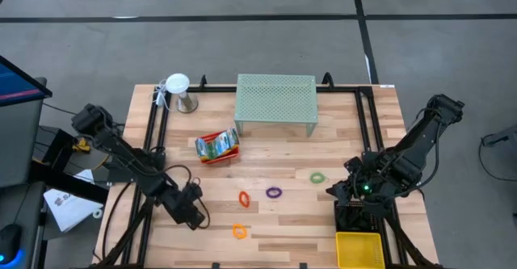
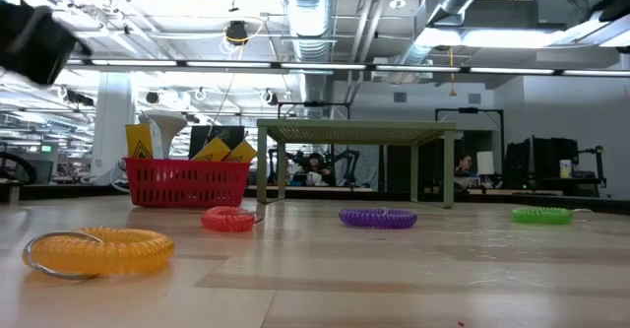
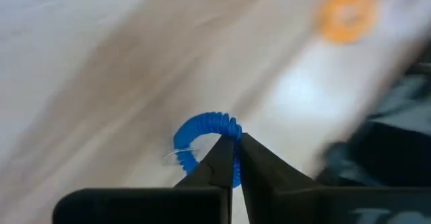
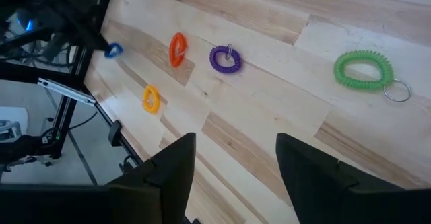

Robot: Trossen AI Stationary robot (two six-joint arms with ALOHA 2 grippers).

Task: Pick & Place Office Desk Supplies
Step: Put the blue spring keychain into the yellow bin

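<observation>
Red tray [image 1: 218, 147] at frame centre-left holds yellow-green crayon boxes [image 1: 215, 145]. Left hand [image 1: 192, 208], lower left, pinches a blue loop [image 3: 204, 138]. Right hand [image 1: 342, 190], lower right, spread.

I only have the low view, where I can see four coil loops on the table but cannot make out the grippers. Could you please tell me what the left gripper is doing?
Observer: The left gripper is shut on a fifth loop, a blue loop, which your view misses.
Operator: Thank you. Where on the table is that?
Observer: In the high view it is on the table's left half, to the left of the yellow-orange loop.
Operator: And the right gripper, please?
Observer: The right gripper is open and empty. It hovers at the table's right side, near the green loop.
</observation>
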